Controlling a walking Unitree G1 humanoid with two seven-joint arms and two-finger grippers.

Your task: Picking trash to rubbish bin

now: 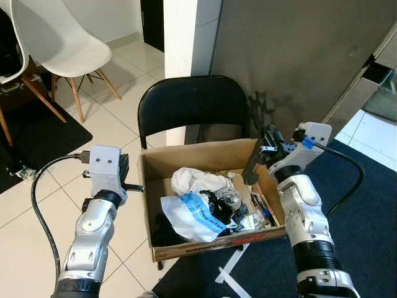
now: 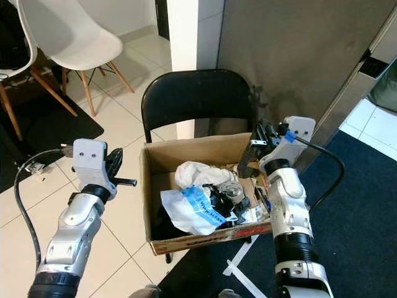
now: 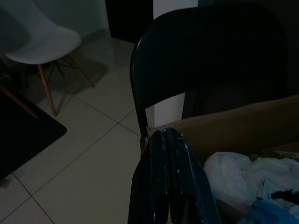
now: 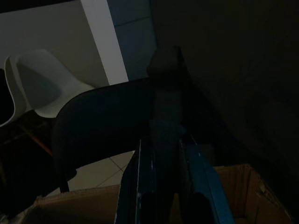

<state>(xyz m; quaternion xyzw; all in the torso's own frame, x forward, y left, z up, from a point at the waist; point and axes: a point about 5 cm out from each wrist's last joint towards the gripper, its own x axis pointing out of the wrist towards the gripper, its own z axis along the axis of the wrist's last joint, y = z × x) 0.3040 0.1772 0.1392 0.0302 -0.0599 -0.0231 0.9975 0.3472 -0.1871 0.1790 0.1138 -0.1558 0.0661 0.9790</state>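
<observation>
An open cardboard box sits on a black folding chair and serves as the bin. Inside lie a white and blue plastic bag, crumpled white paper and dark scraps. My left gripper hovers just outside the box's left wall; in the left wrist view its fingers are pressed together with nothing in them. My right gripper is over the box's right rim, shut on a dark flat piece of trash that hangs down over the box.
A white chair with wooden legs stands at the back left on pale floor tiles. A dark mat lies to the left. A grey wall panel rises behind the black chair. Dark blue carpet with white tape strips lies on the right.
</observation>
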